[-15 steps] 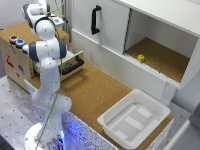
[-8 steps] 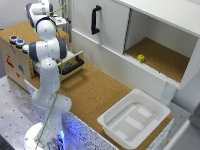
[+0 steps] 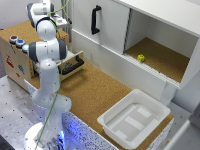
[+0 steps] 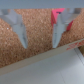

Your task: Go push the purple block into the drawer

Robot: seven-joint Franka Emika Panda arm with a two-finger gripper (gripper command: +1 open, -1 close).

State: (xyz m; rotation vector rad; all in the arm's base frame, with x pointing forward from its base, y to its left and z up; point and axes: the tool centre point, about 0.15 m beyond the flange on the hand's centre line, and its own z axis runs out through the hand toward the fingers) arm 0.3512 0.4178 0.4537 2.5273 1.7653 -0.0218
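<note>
The white arm (image 3: 46, 60) stands at the exterior view's left and reaches up toward the far left of the desk (image 3: 95, 92), which has a cork top. In that view the end effector itself is hidden behind the arm's links. In the wrist view the end effector (image 4: 39, 31) is spread, with nothing between its two grey fingers (image 4: 16, 29). Under them are cork, a block that looks pink, and a pale edge.

The drawer (image 3: 74, 62) is of light plywood with a black bar handle. It is pulled out, just beside the arm's middle links, at the left of the desk. I cannot tell where the purple block is; no view shows it clearly.

A white cabinet (image 3: 107, 25) with a tall black handle stands at the far side. Its open compartment at the right holds a small yellow-green object (image 3: 141, 58). A white tub (image 3: 134, 122) sits near the right edge of the desk
</note>
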